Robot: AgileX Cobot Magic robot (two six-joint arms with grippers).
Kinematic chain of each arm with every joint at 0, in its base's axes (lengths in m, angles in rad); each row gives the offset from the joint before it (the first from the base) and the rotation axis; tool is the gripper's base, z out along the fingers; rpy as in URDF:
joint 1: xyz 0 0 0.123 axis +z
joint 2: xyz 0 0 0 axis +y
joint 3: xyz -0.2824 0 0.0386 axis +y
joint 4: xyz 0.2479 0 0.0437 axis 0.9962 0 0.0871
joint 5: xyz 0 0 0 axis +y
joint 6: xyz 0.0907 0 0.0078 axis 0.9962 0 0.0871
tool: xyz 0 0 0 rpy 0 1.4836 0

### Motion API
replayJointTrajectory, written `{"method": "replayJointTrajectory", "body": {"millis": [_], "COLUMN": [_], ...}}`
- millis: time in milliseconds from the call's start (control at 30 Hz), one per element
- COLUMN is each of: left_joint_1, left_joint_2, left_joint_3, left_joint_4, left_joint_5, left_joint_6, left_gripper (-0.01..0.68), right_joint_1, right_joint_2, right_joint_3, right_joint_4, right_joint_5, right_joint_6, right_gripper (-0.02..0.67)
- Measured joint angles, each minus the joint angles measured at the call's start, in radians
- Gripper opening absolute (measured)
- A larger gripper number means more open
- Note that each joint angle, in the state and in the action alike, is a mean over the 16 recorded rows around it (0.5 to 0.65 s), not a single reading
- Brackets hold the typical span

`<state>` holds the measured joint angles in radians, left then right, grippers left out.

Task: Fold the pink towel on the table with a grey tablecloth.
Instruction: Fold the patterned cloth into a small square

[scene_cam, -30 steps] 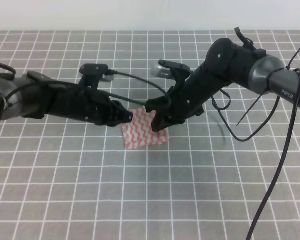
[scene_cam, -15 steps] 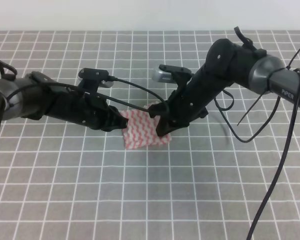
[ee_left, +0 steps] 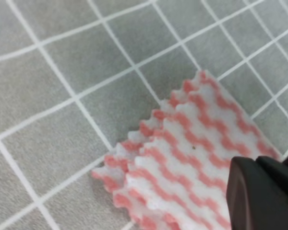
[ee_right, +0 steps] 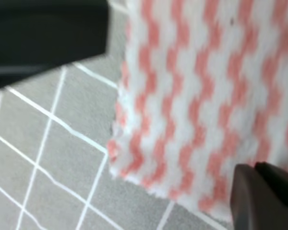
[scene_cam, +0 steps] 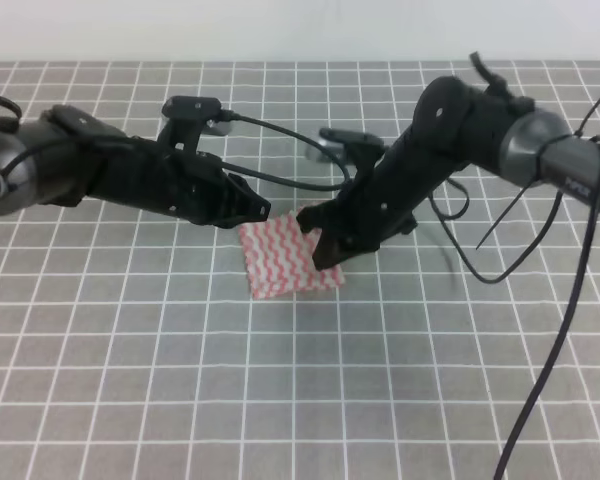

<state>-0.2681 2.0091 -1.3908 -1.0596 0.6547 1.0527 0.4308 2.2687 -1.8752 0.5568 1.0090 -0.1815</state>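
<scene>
The pink towel (scene_cam: 288,258) lies flat on the table with a grey tablecloth (scene_cam: 300,400), near the middle. In the left wrist view the pink towel (ee_left: 192,163) shows two stacked layers at its zigzag corner. My left gripper (scene_cam: 255,215) hovers just above the towel's upper left corner, open and holding nothing; one black finger (ee_left: 261,191) shows. My right gripper (scene_cam: 318,240) hangs over the towel's upper right edge, open, its finger (ee_right: 266,196) above the cloth (ee_right: 206,96).
Black cables (scene_cam: 280,150) run along both arms, and one loops down at the right (scene_cam: 550,380). A blurred black part (ee_right: 43,33) fills the top left of the right wrist view. White wall edge at the far side (scene_cam: 300,30).
The towel's raised edge has come down and the cloth now lies flat. My left gripper has let go and lifted up and back. The right gripper has hardly moved.
</scene>
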Motion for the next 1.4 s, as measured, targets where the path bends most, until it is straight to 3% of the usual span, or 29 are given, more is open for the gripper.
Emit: {"method": "replayJointTrajectory", "body": {"millis": [767,1067,1400], "left_joint_1": [-0.001,0.0,0.0], "left_joint_2": [0.072,0.071,0.054], "left_joint_3": [-0.018,-0.018,-0.018], "left_joint_4": [-0.029,-0.019,0.058], "left_joint_5": [0.007,0.025,0.093], "left_joint_6": [-0.002,-0.004,-0.074], "left_gripper": [-0.003,-0.004,-0.004], "right_joint_1": [-0.016,-0.033,-0.052], "right_joint_2": [0.029,0.037,0.011], "right_joint_3": [-0.002,-0.037,-0.084], "right_joint_4": [0.036,0.04,0.039], "right_joint_5": [-0.27,-0.212,-0.028], "right_joint_6": [0.016,0.017,0.017], "right_gripper": [-0.015,-0.015,-0.015]}}
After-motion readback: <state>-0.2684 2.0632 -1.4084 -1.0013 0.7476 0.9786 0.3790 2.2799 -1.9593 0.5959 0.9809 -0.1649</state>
